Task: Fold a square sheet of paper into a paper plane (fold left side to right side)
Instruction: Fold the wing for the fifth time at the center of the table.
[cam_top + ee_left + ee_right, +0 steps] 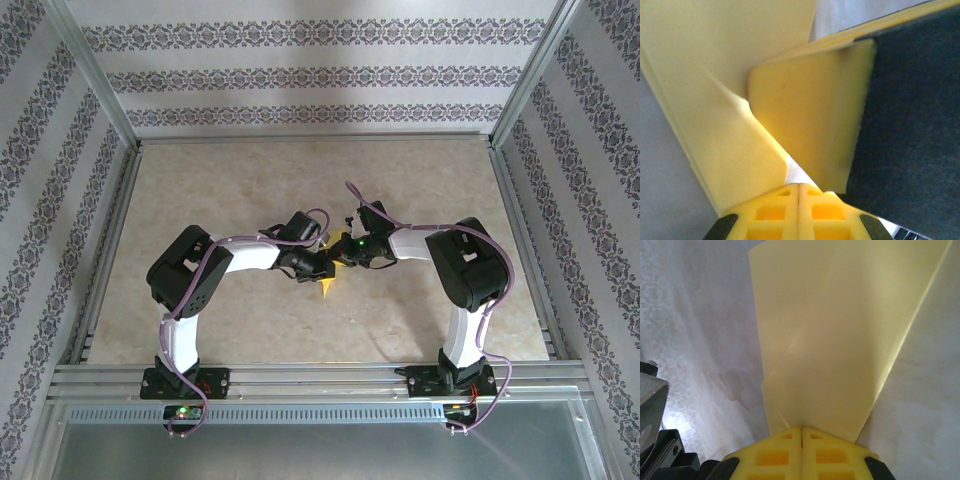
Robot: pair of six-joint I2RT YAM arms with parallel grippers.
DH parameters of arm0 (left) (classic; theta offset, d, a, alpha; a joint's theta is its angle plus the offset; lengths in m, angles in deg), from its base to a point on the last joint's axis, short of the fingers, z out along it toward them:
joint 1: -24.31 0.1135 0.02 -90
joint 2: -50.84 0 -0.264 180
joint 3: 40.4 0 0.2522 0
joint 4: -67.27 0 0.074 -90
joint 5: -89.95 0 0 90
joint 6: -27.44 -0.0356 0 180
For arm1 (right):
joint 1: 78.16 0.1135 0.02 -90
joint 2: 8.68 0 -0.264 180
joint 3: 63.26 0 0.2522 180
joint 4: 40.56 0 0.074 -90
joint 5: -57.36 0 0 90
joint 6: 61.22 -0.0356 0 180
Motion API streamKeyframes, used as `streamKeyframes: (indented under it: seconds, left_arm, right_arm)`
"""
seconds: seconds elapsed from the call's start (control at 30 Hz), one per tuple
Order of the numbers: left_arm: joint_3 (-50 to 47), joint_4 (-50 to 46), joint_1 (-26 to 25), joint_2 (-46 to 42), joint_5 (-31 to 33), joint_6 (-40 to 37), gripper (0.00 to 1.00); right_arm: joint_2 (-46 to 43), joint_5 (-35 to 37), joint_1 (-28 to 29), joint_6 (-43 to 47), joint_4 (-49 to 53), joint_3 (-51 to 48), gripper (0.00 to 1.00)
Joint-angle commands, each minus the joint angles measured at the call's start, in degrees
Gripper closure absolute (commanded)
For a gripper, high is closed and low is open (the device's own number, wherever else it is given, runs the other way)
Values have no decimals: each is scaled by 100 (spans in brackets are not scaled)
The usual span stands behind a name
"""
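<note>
Top external view. Operator: Where are the claws?
Technician: The left claw (316, 266) and the right claw (350, 252) stand close together, tips facing, over the middle of the table (250, 180). The yellow sheet of paper (327, 286) shows just beneath both.
Operator: Left wrist view, claw state?
Technician: The left claw (798, 186) has its fingers pressed together, pinching the sheet of paper (805, 125). Creased layers fan out ahead of the tips.
Operator: Right wrist view?
Technician: The right claw (801, 429) is likewise clamped on the sheet of paper (840, 340), which extends straight ahead. The table (700, 340) lies to either side.
</note>
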Motion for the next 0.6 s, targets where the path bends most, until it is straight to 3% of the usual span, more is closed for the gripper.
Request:
streamKeyframes:
  seconds: [0.0,0.57]
  left_arm:
    - [-271,-194,43,47,147,-152,100]
    - [-1424,-368,-554,-992,293,210,100]
  right_arm:
    - [329,620,89,115,622,-116,100]
    - [362,666,54,238,848,213,100]
